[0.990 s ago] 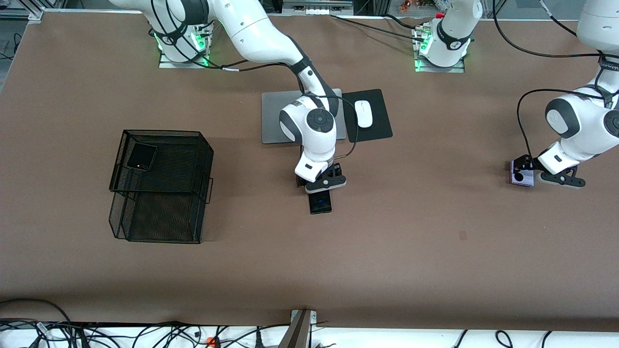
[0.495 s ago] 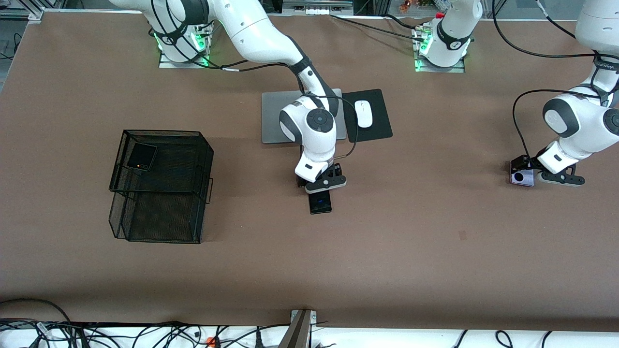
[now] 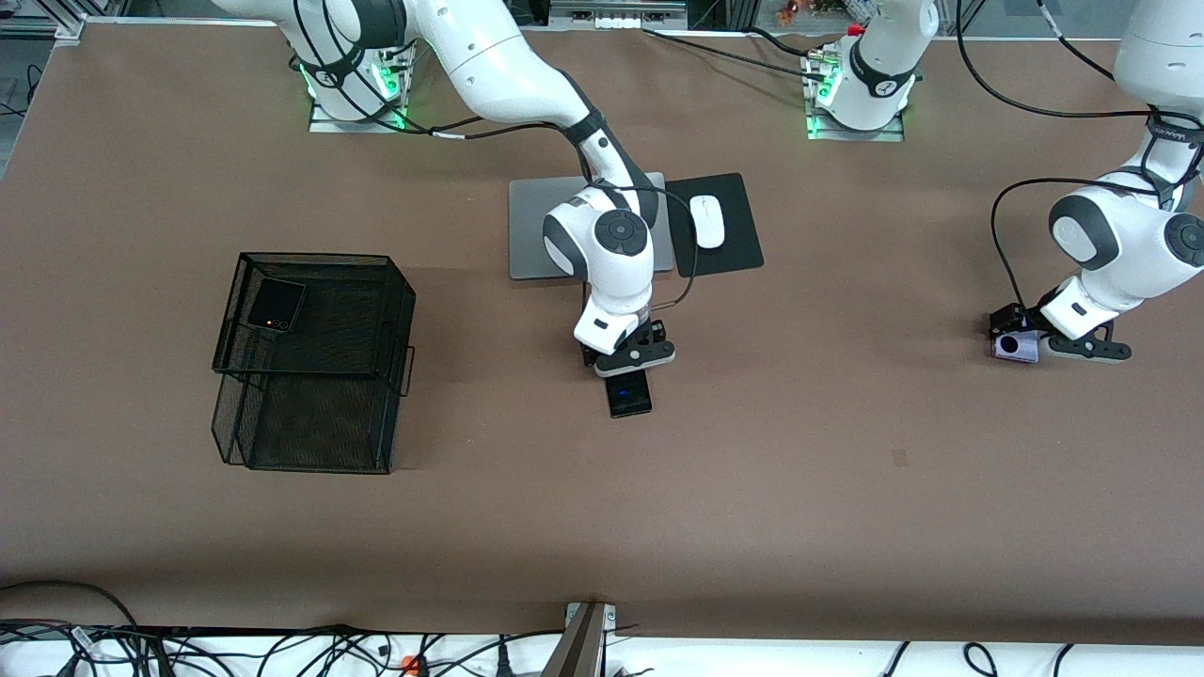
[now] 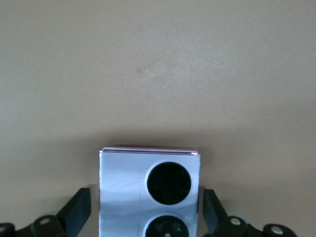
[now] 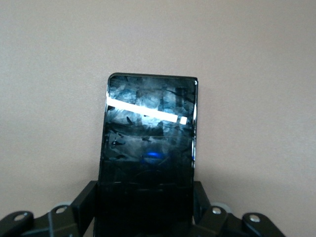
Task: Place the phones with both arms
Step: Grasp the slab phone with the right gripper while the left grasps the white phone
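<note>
I saw the right gripper [image 3: 628,369] clamped on the slim black phone [image 3: 628,393] mid-table; the left gripper [image 4: 144,210] straddled the lavender phone [image 3: 1017,347] at its own end, one finger [image 4: 79,211] apart from it (a half-closed pinch might skid it). Count: three phones, third in the mesh basket [image 3: 376,282]; two arms

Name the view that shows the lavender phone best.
Left wrist view: the lavender phone sits at the bottom of the frame between the left gripper fingers, camera circles clear. Front view shows it small, partly hidden. Right wrist view lacks it.
</note>
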